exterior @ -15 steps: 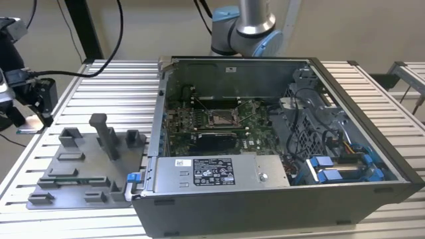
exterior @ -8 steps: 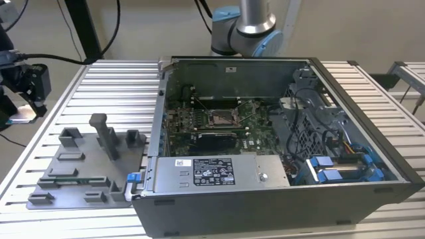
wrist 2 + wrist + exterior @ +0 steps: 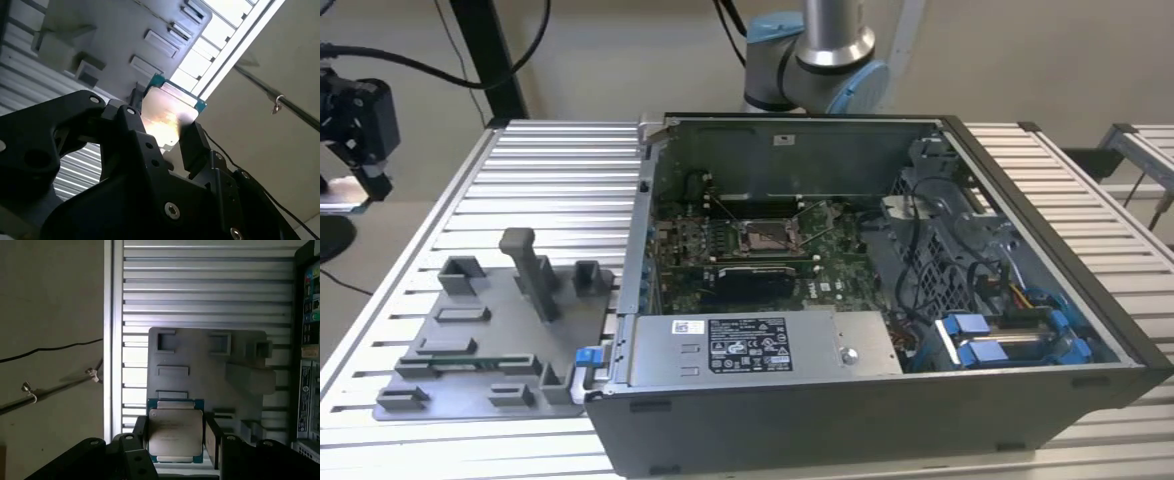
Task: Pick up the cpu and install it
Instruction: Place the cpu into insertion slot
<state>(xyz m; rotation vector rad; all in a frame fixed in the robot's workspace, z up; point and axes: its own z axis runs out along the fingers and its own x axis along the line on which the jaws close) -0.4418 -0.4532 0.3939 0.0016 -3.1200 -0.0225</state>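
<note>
Far out on the exterior view's left, past the edge of the slatted metal counter [image 3: 547,170]: the black tool [image 3: 368,178], hanging in the air well apart from everything on it. Clamped narrow on the cpu [image 3: 175,431], gripping it by two opposite edges between dark fingers [image 3: 213,441]. Same grip in the second wrist view, with the cpu [image 3: 169,116] tilted, silvery top catching the light, blue-green rim showing at the free corners. Held aloft, touching nothing but the fingers; behind it in both wrist views, the counter's slats and a grey tray [image 3: 210,365].

Next rightward in the exterior view, resting on the counter: that grey tray [image 3: 467,350], set with low blocks, slots and one tall upright post [image 3: 523,270]. Just beside the tray's right edge, an open computer case [image 3: 854,430], lid off, insides facing up. Along its near wall, a silver labelled power-supply box [image 3: 761,345]. Behind that, a green motherboard [image 3: 678,285] bearing a square socket [image 3: 763,238] near its middle, well apart from the cpu. Further right inside the case, loose cables [image 3: 947,250] and blue drive brackets [image 3: 987,338]. Behind the case at the rear of the counter, the arm's grey-and-blue base joint [image 3: 817,55].
</note>
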